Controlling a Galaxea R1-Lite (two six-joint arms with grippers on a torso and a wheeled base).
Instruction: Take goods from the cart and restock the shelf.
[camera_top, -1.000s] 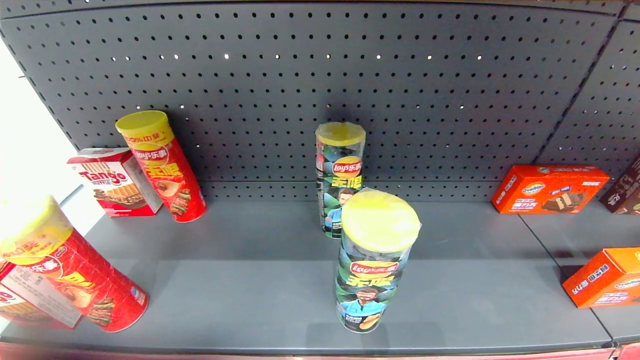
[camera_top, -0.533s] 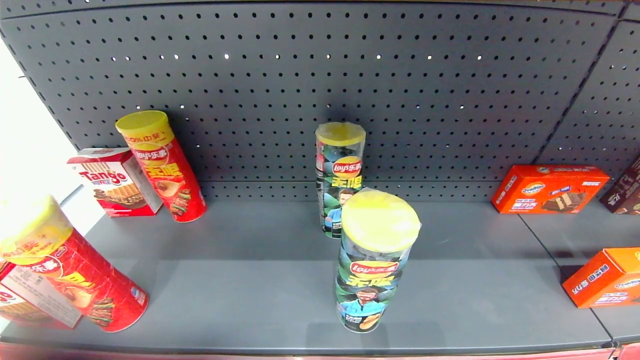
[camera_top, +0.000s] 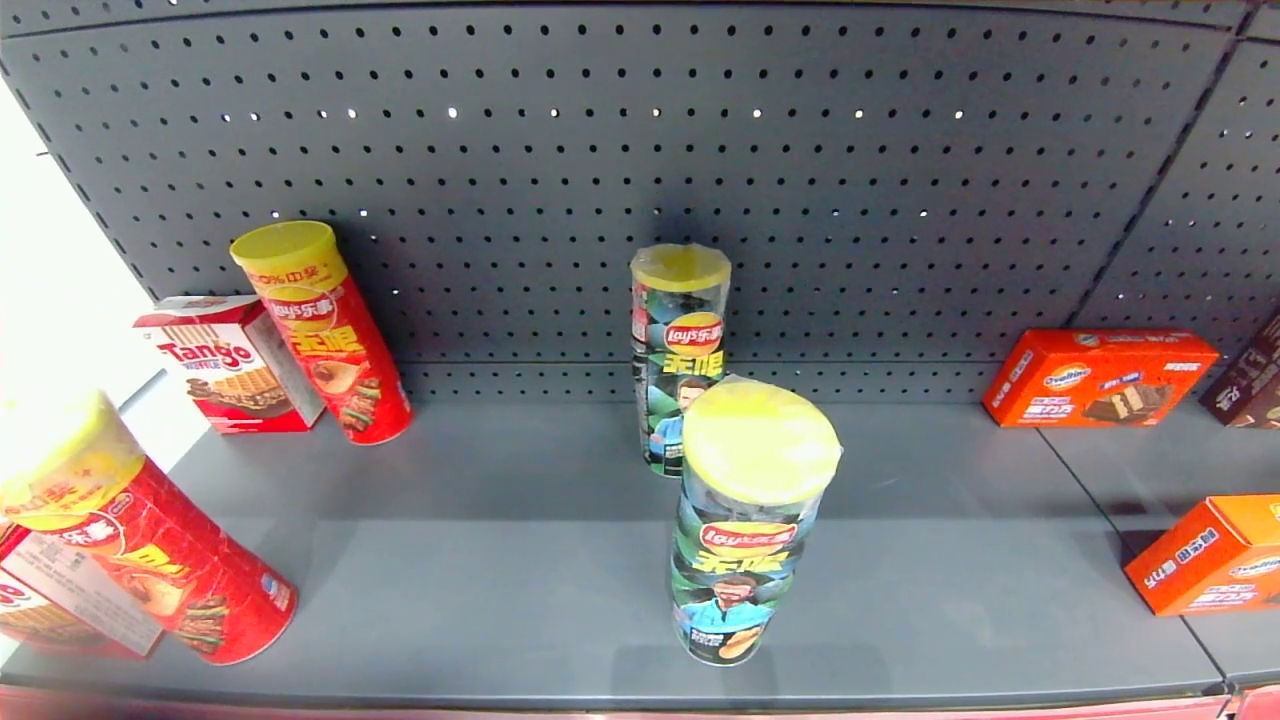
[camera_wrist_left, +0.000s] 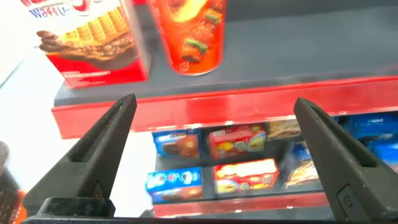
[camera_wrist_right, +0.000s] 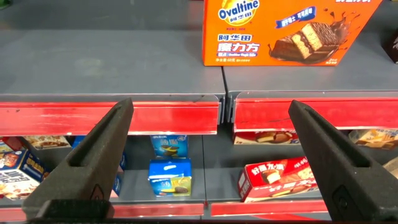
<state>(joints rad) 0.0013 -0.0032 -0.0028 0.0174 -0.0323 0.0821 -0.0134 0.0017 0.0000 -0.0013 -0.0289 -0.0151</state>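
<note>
**Shelf (camera_top: 500, 560) carries cans and boxes; both end effectors open**

From my head camera, two green chip cans stand upright mid-shelf. The front green can (camera_top: 745, 530) is near the shelf's front edge. The rear green can (camera_top: 680, 350) is right behind it, against the pegboard (camera_top: 640, 150).

On the robot's left, the rear red can (camera_top: 325, 330) stands just beside a wafer box (camera_top: 235, 365). The front red can (camera_top: 150, 540) is at the front corner.

On the right, one orange box (camera_top: 1100, 378) lies at the back and the front orange box (camera_top: 1205, 555) sits on the neighbouring section.

My left end effector (camera_wrist_left: 214, 155) has its fingers spread wide, facing the red front strip (camera_wrist_left: 249, 112). My right end effector (camera_wrist_right: 211, 155) is spread just as wide, level with that strip. Snack packs (camera_wrist_right: 171, 177) sit on a lower shelf beyond it.
</note>
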